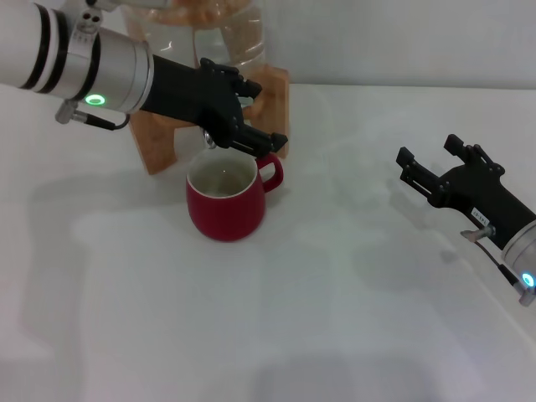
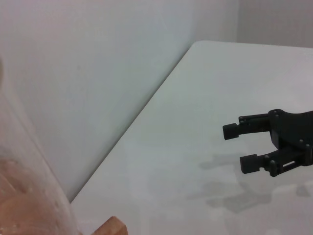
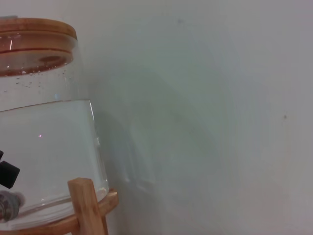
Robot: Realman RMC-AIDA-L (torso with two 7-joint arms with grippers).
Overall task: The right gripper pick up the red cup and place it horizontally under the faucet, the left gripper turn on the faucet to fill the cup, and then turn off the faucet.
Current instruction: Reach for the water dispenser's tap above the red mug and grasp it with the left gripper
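The red cup [image 1: 226,205] stands upright on the white table, right in front of the wooden stand, its handle pointing right. Just above its rim shows a bit of the chrome faucet [image 1: 209,141]. My left gripper [image 1: 261,113] reaches in from the upper left, open, with its fingers above the faucet. In the right wrist view the faucet [image 3: 8,205] is a blurred chrome shape at the frame's edge. My right gripper [image 1: 429,157] hovers open and empty far to the right of the cup. It also shows in the left wrist view as the right gripper [image 2: 238,147].
The glass water jar [image 3: 44,147] with a wooden lid [image 3: 34,29] sits on a wooden stand [image 1: 155,142] against the back wall. White table [image 1: 335,318] spreads between the cup and the right arm, and toward me.
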